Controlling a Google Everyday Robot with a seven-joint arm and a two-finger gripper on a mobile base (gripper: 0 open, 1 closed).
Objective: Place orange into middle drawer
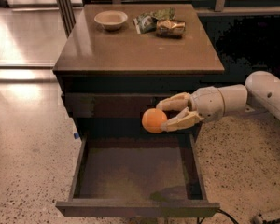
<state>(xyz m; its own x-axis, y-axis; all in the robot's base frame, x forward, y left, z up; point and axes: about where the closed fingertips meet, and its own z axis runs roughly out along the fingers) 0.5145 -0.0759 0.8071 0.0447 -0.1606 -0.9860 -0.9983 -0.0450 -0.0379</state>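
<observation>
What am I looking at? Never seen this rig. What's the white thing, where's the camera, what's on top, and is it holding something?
There is one camera view, looking down at the front of a brown cabinet. Where the camera is mounted is not on record.

The white thing coming in from the right is the robot's arm. It ends in a two-finger gripper with beige fingers.

The gripper is shut on an orange, one finger above it and one below. It holds the fruit in the air, apparently over the back of the open drawer.

On the cabinet's top, near the far edge, lie a shallow bowl, a green wrapper and a metallic can.
</observation>
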